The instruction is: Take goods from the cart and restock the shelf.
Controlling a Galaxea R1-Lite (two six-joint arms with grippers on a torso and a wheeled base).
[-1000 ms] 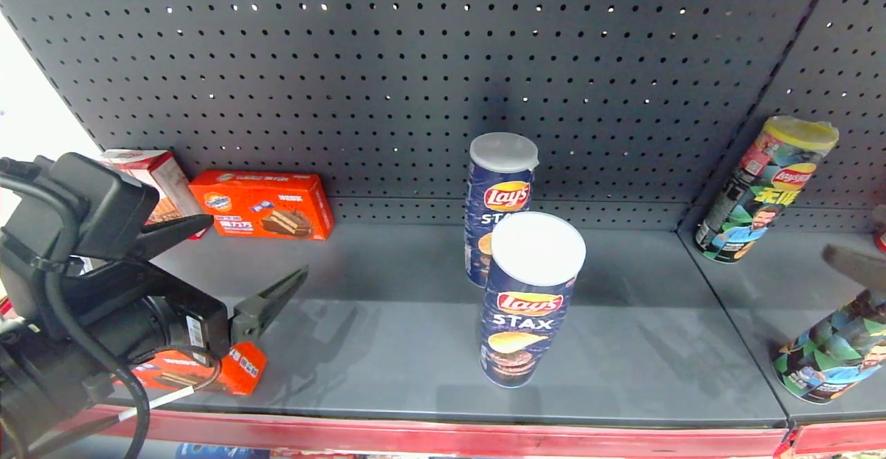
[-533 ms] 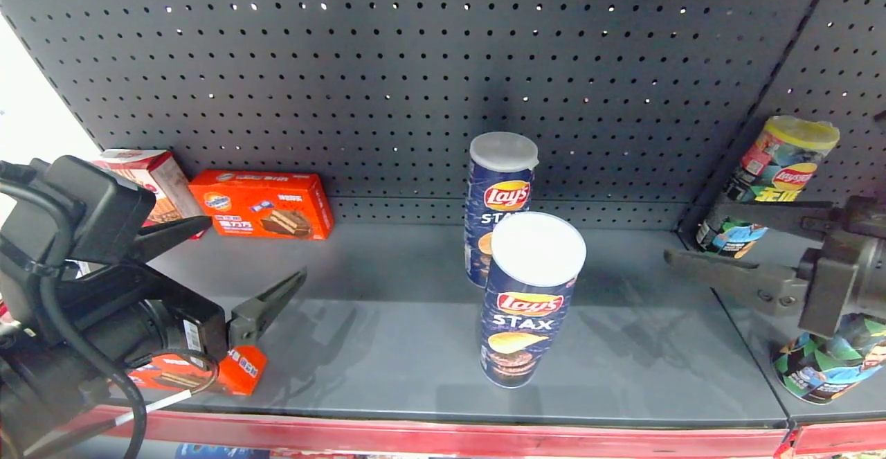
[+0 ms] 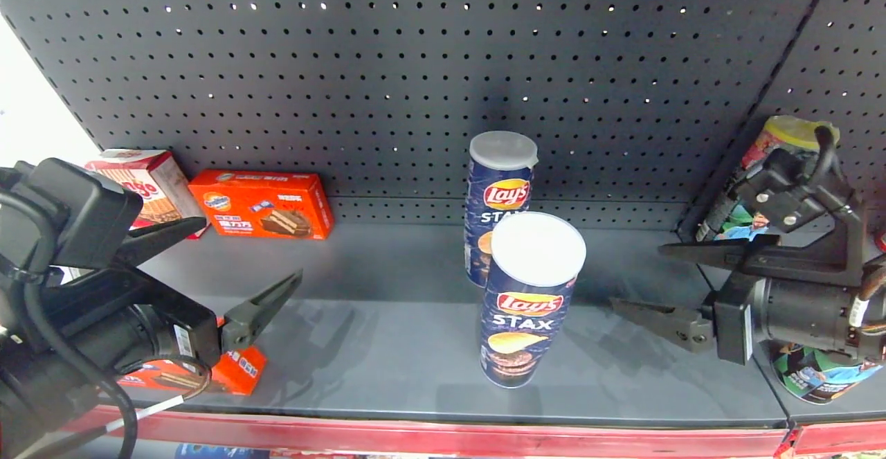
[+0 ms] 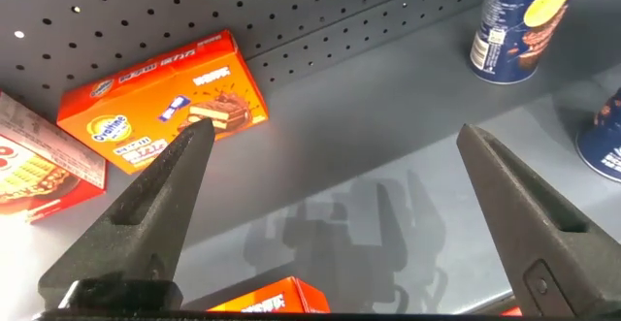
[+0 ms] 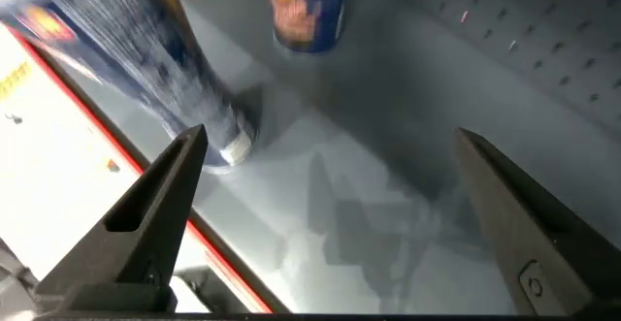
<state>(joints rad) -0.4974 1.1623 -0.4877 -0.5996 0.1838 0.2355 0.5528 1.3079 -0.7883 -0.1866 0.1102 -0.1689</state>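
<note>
Both sets of jaws gape empty above the shelf (image 3: 387, 362): the front chip can (image 3: 529, 300) stands just beside the right gripper (image 3: 637, 275), and an orange box (image 3: 235, 370) lies below the left gripper (image 3: 252, 249).

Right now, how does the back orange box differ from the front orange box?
The orange cardboard box at the back stands on its long side by the perforated panel; the orange cardboard box at the front lies flat near the red shelf edge. The back box shows whole; the left hand hides part of the front box. Both show a cake picture.
</note>
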